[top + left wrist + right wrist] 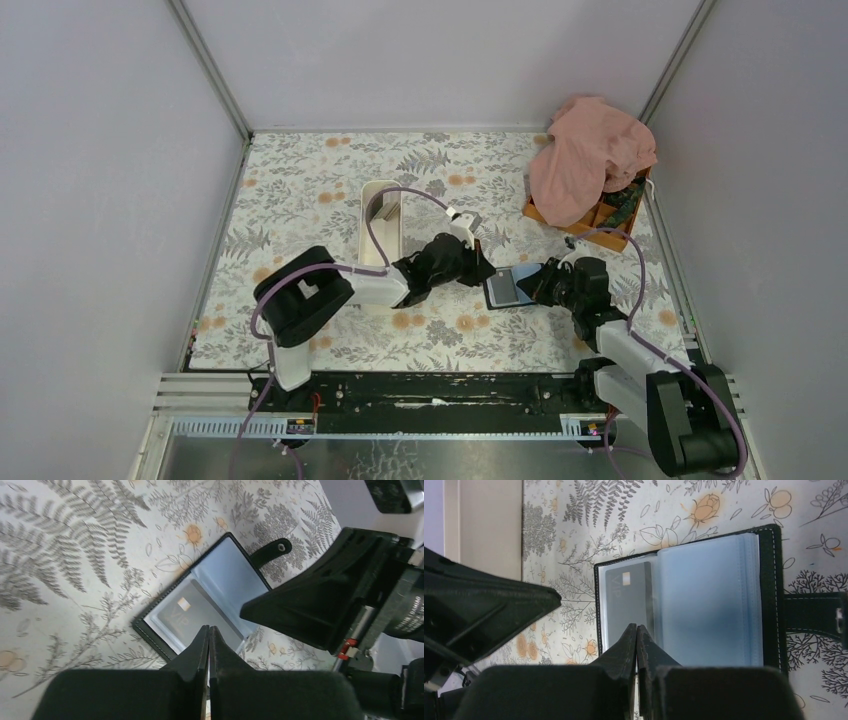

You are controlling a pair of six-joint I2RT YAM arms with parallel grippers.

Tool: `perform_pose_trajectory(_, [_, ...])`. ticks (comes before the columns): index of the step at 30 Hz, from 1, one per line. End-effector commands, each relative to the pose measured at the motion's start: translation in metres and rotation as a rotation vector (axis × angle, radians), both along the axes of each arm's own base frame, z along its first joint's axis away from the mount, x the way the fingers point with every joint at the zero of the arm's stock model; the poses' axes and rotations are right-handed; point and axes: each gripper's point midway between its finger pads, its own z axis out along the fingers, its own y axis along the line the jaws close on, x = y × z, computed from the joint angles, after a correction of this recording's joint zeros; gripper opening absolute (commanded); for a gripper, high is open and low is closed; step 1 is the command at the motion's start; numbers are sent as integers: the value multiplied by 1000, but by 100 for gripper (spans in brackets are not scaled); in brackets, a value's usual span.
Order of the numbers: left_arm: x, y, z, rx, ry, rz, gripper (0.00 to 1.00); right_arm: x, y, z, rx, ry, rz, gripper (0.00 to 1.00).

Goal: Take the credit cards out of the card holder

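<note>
Setting: robotics lab test cell.
Evidence:
- plain pale wall panels point(100, 150) in aluminium framing point(209, 68), closing three sides
- floral-print cover over the tabletop point(300, 170)
- left arm point(370, 285) and right arm point(625, 350) bolted to a black rail point(430, 392) at the near edge
- exposed purple cables point(405, 188) along both arms

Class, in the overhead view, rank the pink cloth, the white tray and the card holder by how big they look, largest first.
1. pink cloth
2. white tray
3. card holder, clearly the smallest
</note>
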Motion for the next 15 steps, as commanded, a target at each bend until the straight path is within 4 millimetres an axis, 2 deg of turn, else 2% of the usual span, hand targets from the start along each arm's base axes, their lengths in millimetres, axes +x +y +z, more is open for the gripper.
perform_pose_trajectory(1, [-21, -20, 8, -122, 56, -66, 0, 16, 5, 13, 28, -25, -8, 5])
perform_pose_trajectory(4, [-30, -27, 2, -118, 78, -86, 0, 17, 2, 9, 22, -14, -25, 4])
perform_pose_trajectory(6, [-36, -29, -11, -98, 105, -104, 0, 19, -1, 7, 7, -3, -44, 4])
perform_pose_trajectory(12, [-55, -17, -48, -57, 201, -126, 0, 17, -3, 6, -3, -7, -49, 3])
perform_pose_trajectory(15, [-61, -11, -55, -60, 220, -119, 0, 17, -3, 6, -3, -11, -50, 3])
